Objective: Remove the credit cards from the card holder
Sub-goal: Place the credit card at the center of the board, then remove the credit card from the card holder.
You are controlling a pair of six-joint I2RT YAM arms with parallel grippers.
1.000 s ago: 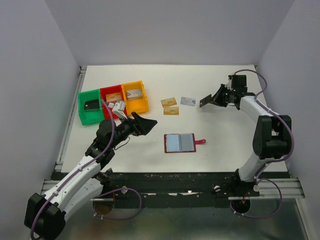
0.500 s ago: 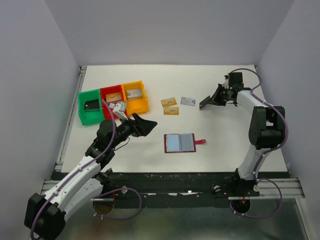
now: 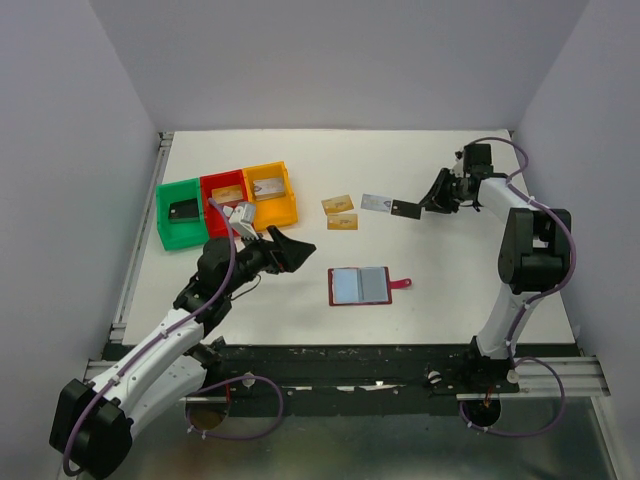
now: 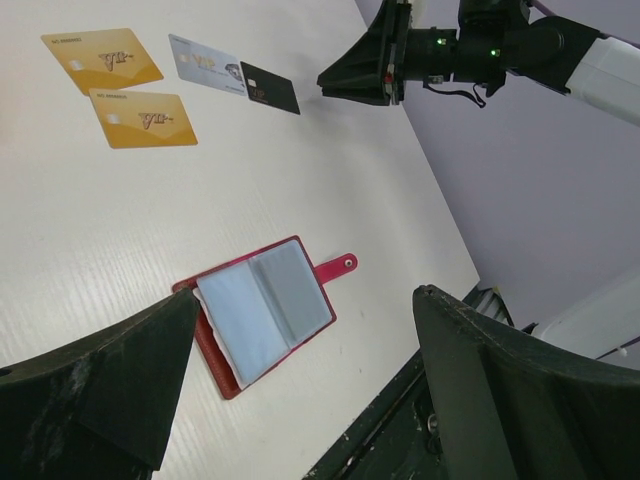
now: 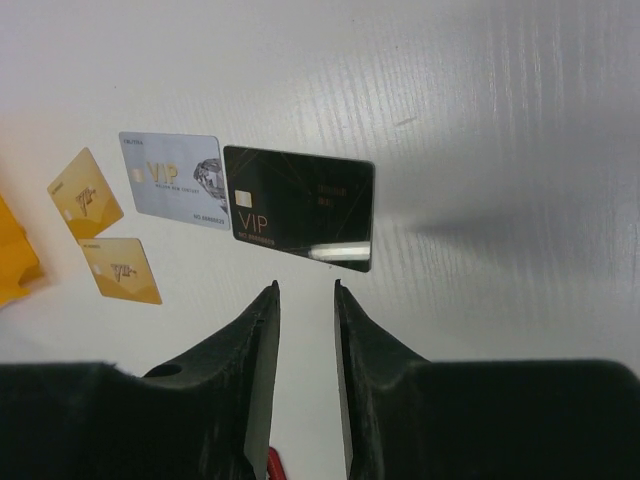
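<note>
The card holder lies open on the table, dark red with pale blue sleeves that look empty; it also shows in the left wrist view. Two gold cards, a silver card and a black card lie flat in a row behind it. My right gripper sits just right of the black card, its jaws a little apart and empty. My left gripper hovers wide open and empty, left of the card holder.
A green bin, a red bin and an orange bin stand in a row at the back left, each with a card-like item inside. The table's front edge runs just below the card holder.
My right gripper brought the black card down flat beside the silver card and let go of it. The left arm has hardly moved.
</note>
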